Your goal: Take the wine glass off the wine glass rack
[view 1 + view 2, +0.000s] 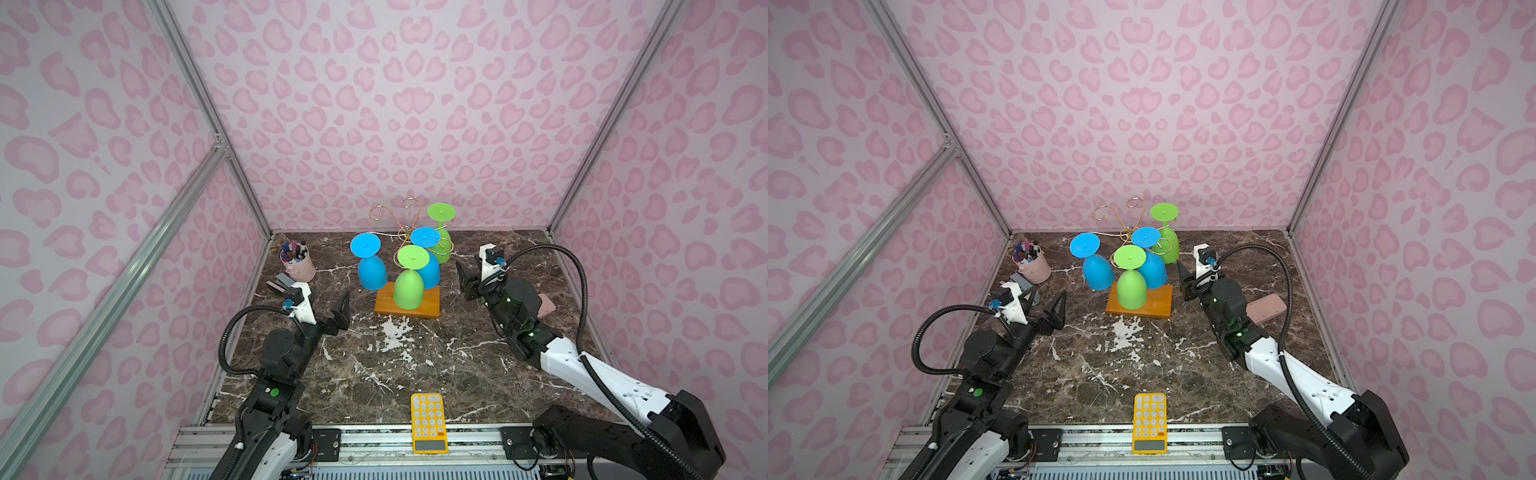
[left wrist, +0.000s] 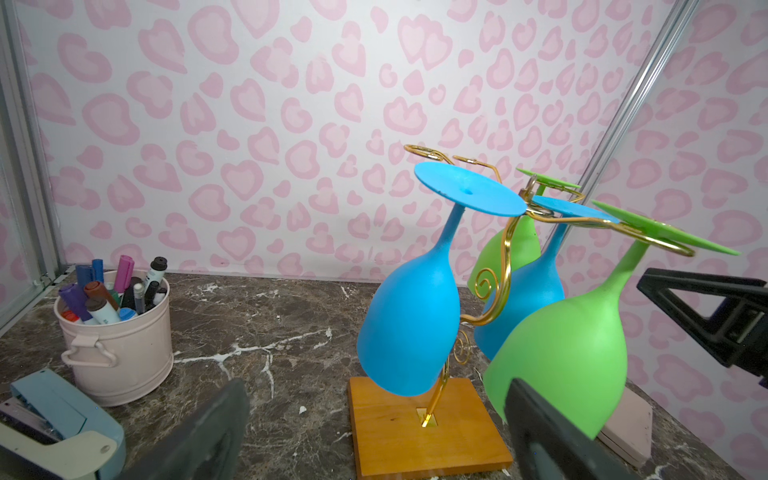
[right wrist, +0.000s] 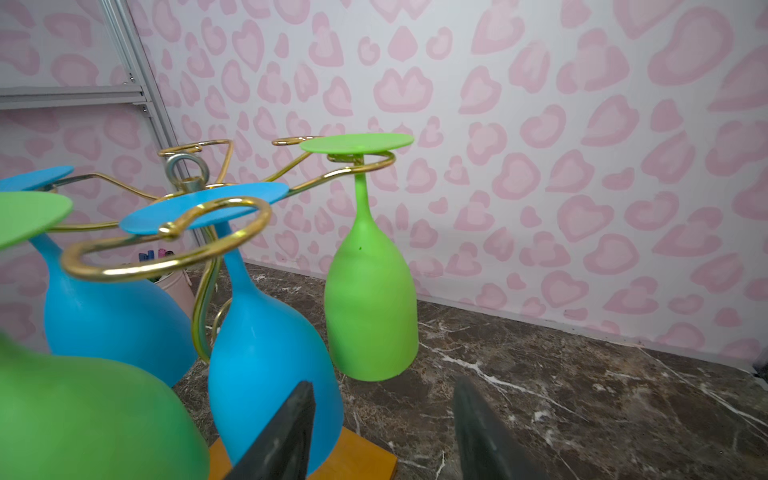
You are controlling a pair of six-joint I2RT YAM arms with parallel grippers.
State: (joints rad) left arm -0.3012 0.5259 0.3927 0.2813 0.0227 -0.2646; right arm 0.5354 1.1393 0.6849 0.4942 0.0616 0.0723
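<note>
Status: wine glass rack (image 1: 430, 305) standing near the tabletop's (image 1: 374, 365) middle | far green wine glass (image 3: 370, 307) hanging inverted from its wire arm | right pincer (image 3: 384, 386) gaping empty, facing it | left pincer (image 2: 376, 388) gaping empty | advice: gripping the bowl squarely, sliding the stem outward along the arm.

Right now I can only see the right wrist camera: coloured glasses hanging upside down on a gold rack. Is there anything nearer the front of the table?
Observer: Yes, a yellow calculator lies at the front edge.
Visitor: What is the other arm doing?
Observer: Its left fingers are spread wide open, short of the rack, holding nothing.
Visitor: I glimpse a pink pot. Is anything beside it?
Observer: A blue-grey stapler lies right next to the pot.
</note>
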